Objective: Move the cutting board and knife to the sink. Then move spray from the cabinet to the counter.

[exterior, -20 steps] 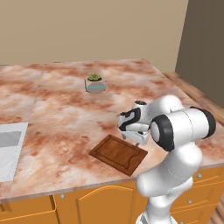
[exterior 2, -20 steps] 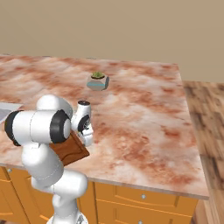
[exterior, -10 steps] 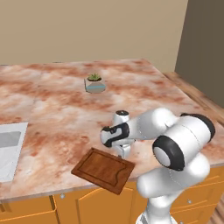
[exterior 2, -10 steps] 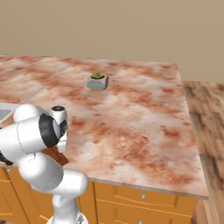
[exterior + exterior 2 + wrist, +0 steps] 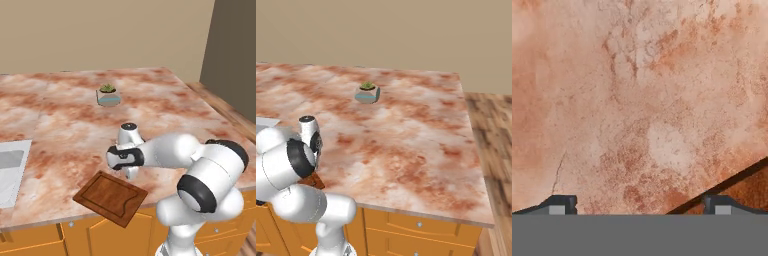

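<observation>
The dark brown cutting board (image 5: 111, 198) lies askew at the counter's (image 5: 60, 125) front edge, with its near corner over the edge. My gripper (image 5: 131, 173) points down just past the board's far right corner, open and holding nothing. In the hand view the gripper (image 5: 639, 207) hovers over bare marbled stone, fingertips (image 5: 562, 205) wide apart, and a corner of the cutting board (image 5: 747, 187) is at lower right. A sliver of the cutting board (image 5: 315, 180) peeks from behind my arm in the right base view. The sink (image 5: 10, 170) is at the far left. The knife and spray are out of view.
A small potted succulent (image 5: 108, 95) stands mid-counter, well beyond the gripper, and the same succulent (image 5: 367, 92) is seen from the right. Orange drawers (image 5: 421, 225) run under the counter. Wooden floor (image 5: 496, 150) lies off the counter's right end.
The arm has swung left and lower over the counter. The cutting board has slid left and toward the front edge, turning a little. The gripper has stayed open.
</observation>
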